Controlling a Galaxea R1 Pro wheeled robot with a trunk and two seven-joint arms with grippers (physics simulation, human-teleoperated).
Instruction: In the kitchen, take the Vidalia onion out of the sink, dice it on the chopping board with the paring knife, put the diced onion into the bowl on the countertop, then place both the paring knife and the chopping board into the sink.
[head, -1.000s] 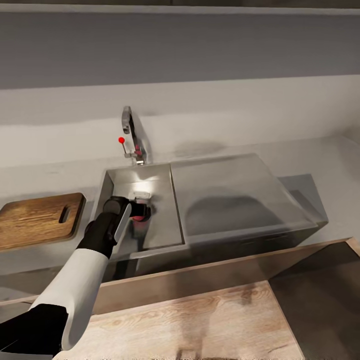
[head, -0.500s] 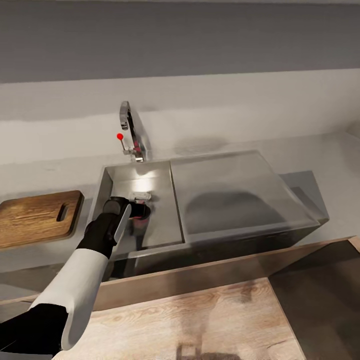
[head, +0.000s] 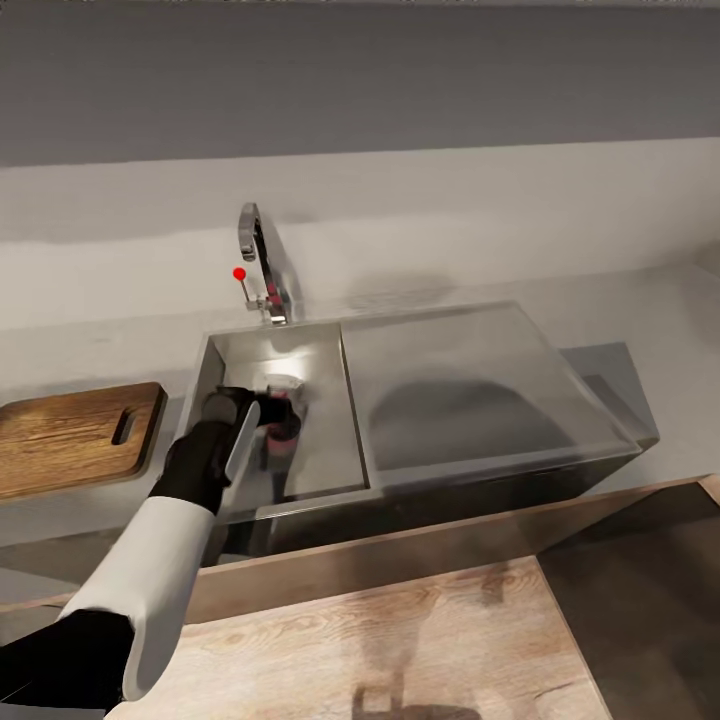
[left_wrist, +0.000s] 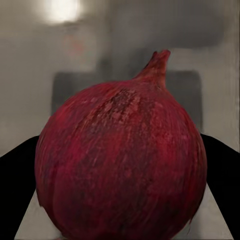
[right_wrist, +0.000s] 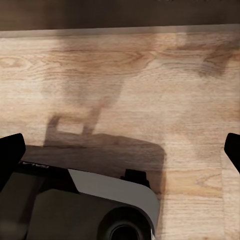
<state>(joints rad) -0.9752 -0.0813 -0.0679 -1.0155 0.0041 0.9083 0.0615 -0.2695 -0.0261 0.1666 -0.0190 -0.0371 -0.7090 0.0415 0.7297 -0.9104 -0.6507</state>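
Chopping board: cut off by the head view's left edge; onion: base cropped in left wrist view, between both dark fingers; right fingertips cropped.

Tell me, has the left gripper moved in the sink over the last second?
Yes, slightly: the left gripper, closed around the onion, has edged toward the faucet at the sink's back.

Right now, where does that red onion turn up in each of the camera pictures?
Head view: the onion sits low in the sink basin, at the tip of the left arm, below the faucet.
Left wrist view: the onion looms close between the dark fingers.
Right wrist view: no onion, mostly wooden floor and the robot's base.
Shared landmark: the steel sink basin.
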